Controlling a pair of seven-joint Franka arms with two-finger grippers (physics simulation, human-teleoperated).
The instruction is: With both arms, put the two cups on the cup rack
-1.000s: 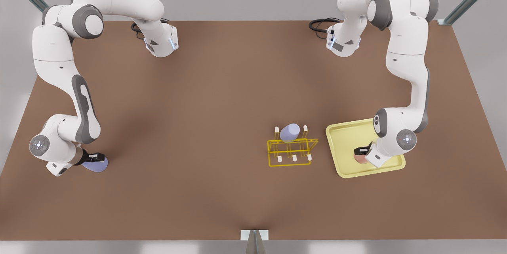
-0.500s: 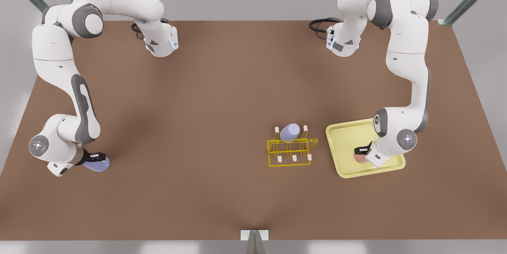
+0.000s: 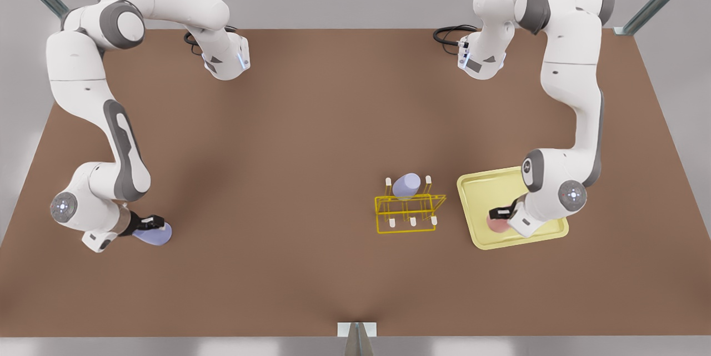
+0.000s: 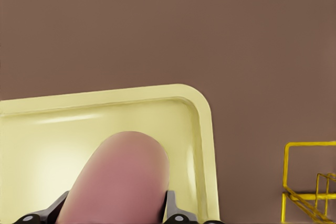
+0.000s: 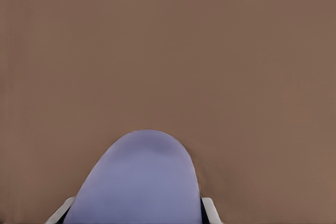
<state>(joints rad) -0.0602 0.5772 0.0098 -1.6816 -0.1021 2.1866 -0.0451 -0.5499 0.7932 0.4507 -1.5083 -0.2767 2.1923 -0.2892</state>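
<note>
Gripping the salmon cup (image 4: 118,179): left gripper (image 3: 501,215), at front view's right, over pale-yellow tray (image 3: 483,189). Fingers (image 4: 173,211) closed against cup's sides, seen in left wrist view. Same view adds tray's rounded corner and part of cup rack (image 4: 310,182) beyond tray; front view has cup (image 3: 496,224) mostly hidden under wrist. Left arm bent down from elbow, wrist low over tray.

Right gripper (image 3: 149,224), at front view's left, clamped on lavender cup (image 3: 154,234), well apart from rack (image 3: 410,212). Right wrist view: cup (image 5: 139,182) between pale fingertips (image 5: 210,208) over bare table (image 5: 168,51). Right arm folded, wrist low nr table.

Third cup, lavender (image 3: 406,185), on rack's far pegs.
</note>
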